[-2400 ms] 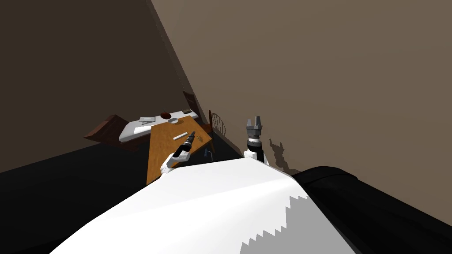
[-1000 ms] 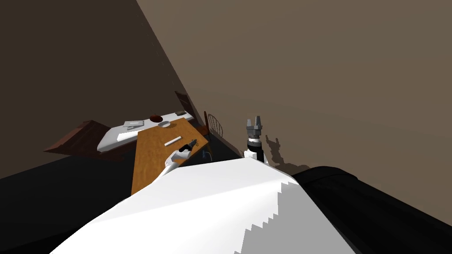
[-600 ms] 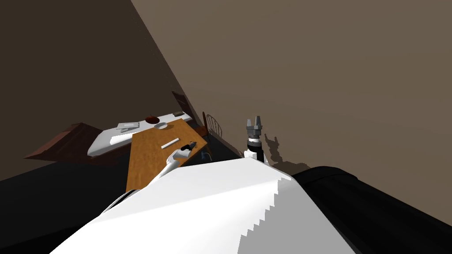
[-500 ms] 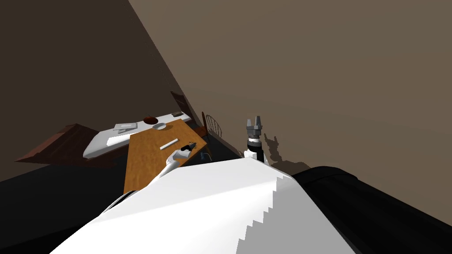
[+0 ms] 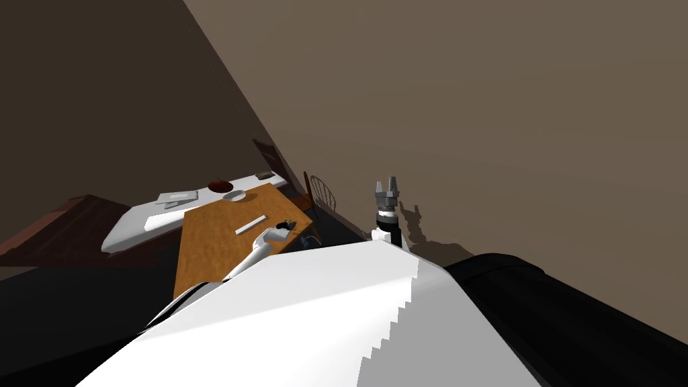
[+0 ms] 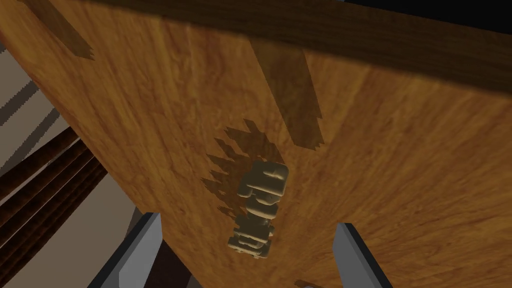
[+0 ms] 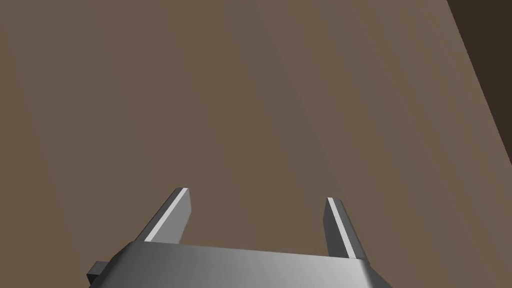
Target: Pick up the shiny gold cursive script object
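Note:
The cursive script object (image 6: 260, 210), drawn dull gold-tan, lies flat on the orange wooden table (image 6: 400, 165) near its edge. My left gripper (image 6: 247, 240) is open right over it, one finger on each side of its near end, not touching. In the head view the left gripper (image 5: 290, 225) hovers at the table's (image 5: 215, 248) near right corner, hiding the object. My right gripper (image 5: 386, 187) is raised beside the wall, and the right wrist view shows it (image 7: 256, 212) open and empty.
On the table lie a white strip (image 5: 250, 225) and a pale dish (image 5: 234, 195). Behind it a white counter (image 5: 144, 222) carries a dark red bowl (image 5: 219, 185) and flat grey items. A wooden chair (image 5: 310, 191) stands at the table's far right corner by the wall.
I have turned, so the table has slid left in the head view. My left arm has stretched further out, bringing its gripper over the script object. The right arm has stayed put.

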